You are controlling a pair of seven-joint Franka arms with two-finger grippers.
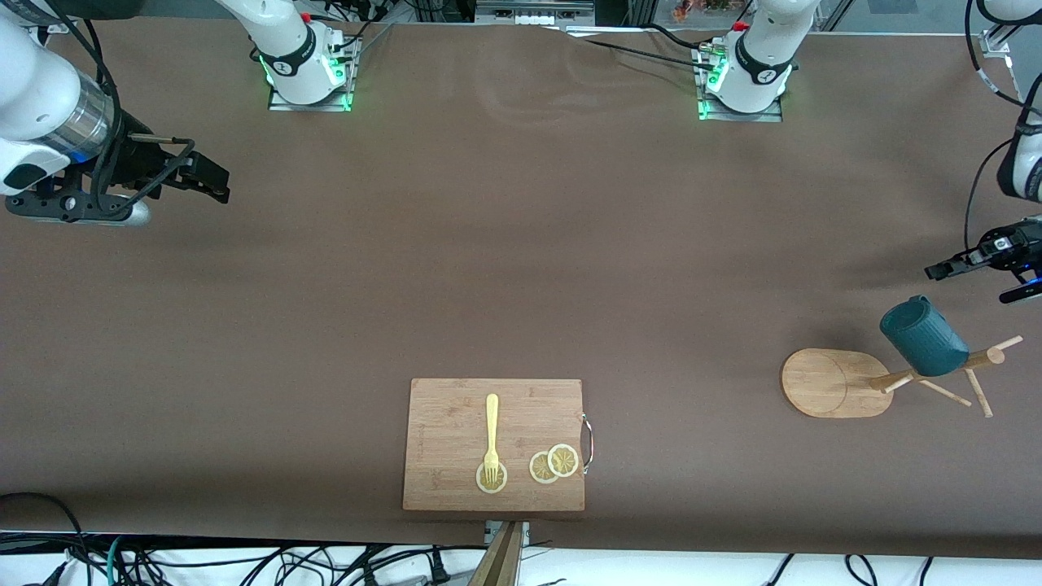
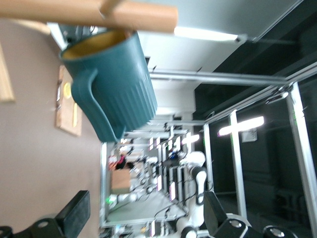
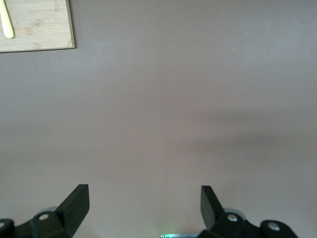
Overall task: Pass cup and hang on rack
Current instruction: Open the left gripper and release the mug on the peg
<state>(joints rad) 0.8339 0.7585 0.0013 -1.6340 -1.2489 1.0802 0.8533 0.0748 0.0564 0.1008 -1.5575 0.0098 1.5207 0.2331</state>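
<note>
Cutting board [image 1: 494,444] w/ fork [image 1: 491,437] lay nearest the cam. Cup [image 1: 925,335] hung on the rack [image 1: 838,382] peg, toward my left arm's end. Looked rigid, ribbed, prob. breakable; handle [image 2: 95,111] best hold. My left gripper [image 1: 936,269] and right gripper [image 1: 218,194] were both apart, empty, over bare table.

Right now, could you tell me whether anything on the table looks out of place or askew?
Nothing stands out. The dark teal ribbed cup hangs on the light wooden mug-tree rack, both grippers empty and open.
</note>
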